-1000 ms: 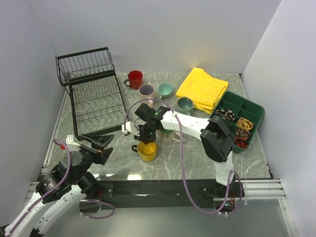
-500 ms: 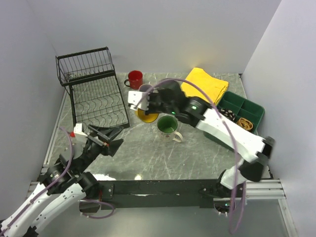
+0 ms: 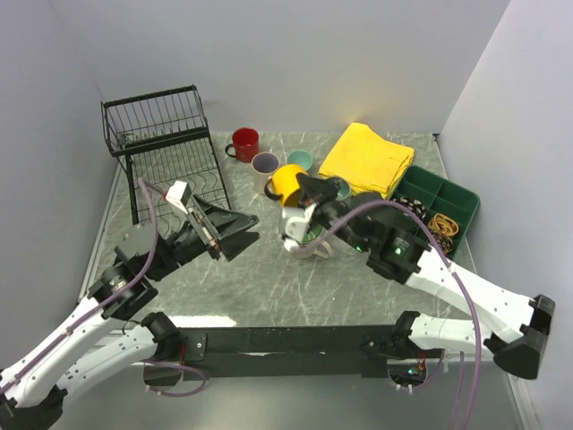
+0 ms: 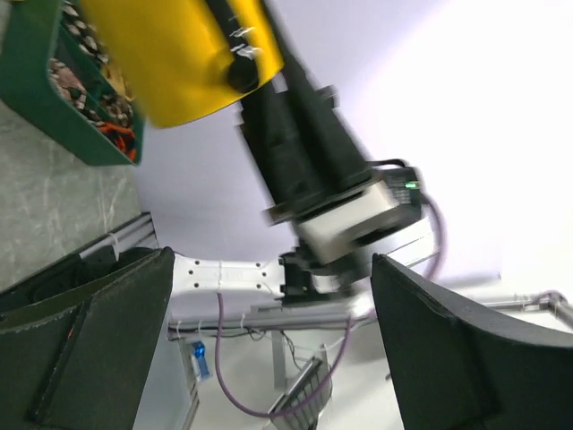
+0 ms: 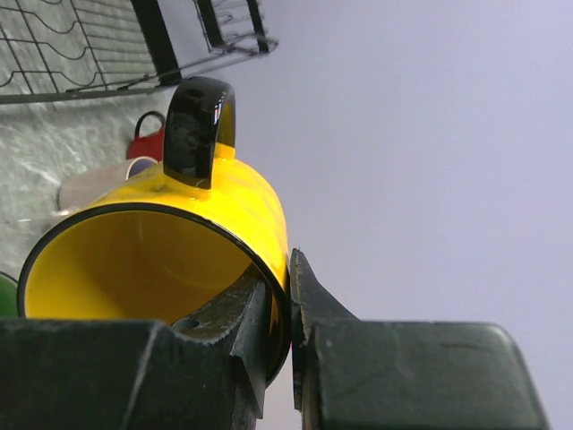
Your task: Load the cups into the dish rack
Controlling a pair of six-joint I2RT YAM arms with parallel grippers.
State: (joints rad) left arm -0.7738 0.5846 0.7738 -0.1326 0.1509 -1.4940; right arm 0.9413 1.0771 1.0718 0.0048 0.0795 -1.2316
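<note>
- The left gripper [image 3: 240, 230] is at the near left of the table [image 3: 269, 282] and points to the right. Its two fingers stand wide apart and hold nothing.
- A little farther, near the middle, the right gripper [image 3: 307, 192] is closed on the rim of the yellow mug [image 3: 288, 181]. The mug is tipped on its side and is off the table.
- Under the right arm stands the cream mug with green inside [image 3: 303, 236], partly covered by the arm.
- The table has a grey marble pattern, and plain pale walls stand on three sides.
- Farther back, the grey-green mug [image 3: 337, 190], the small teal mug [image 3: 300, 159], the pinkish-beige mug [image 3: 265, 164] and the red mug [image 3: 243, 143] stand on the table.
- The dish rack [image 3: 170, 170] is at the far left, with the red mug just beside its right end.
- At the far right lie a folded yellow cloth [image 3: 367, 159] and a green compartment tray [image 3: 443, 210].
- The right wrist view shows the grip: one finger [image 5: 224, 313] is inside the mug and the other is outside, with the black handle [image 5: 199, 125] on top.
- The left wrist view shows the yellow mug from the side, with pale wall behind it.
</note>
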